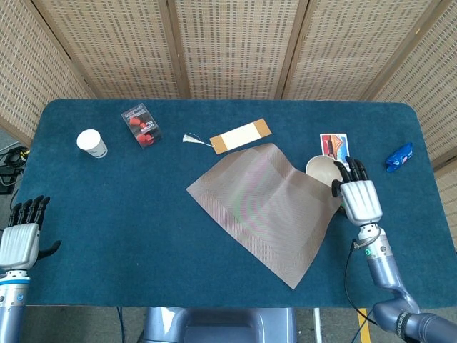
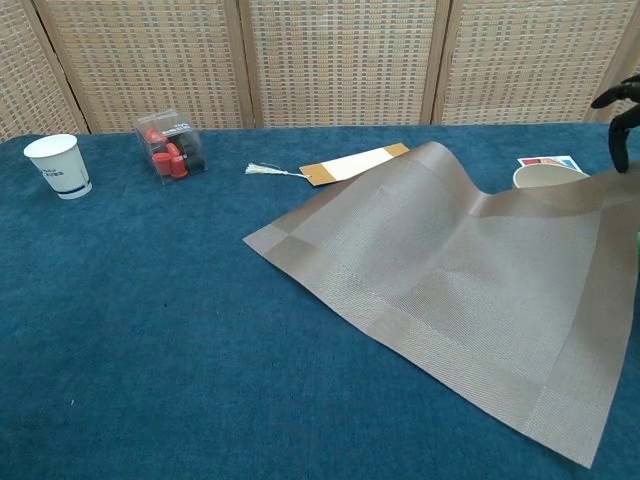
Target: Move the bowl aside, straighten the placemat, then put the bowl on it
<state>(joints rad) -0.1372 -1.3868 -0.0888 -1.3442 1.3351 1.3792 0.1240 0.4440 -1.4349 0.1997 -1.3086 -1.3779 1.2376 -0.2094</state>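
Placemat (image 1: pixel 268 204) looks thin and floppy; right hand (image 1: pixel 359 199) grasps its edge beside bowl (image 1: pixel 323 170). Left hand (image 1: pixel 20 239) holds nothing.

Grey-brown placemat (image 1: pixel 268 207), skewed, its right edge lifted by the right robot hand (image 1: pixel 359 199); cream bowl (image 1: pixel 323 170) just left of it.

Woven matt placemat (image 2: pixel 470 270) on a napped blue cloth worktop (image 2: pixel 150 330); smooth cream bowl (image 1: pixel 323 170) beside it.
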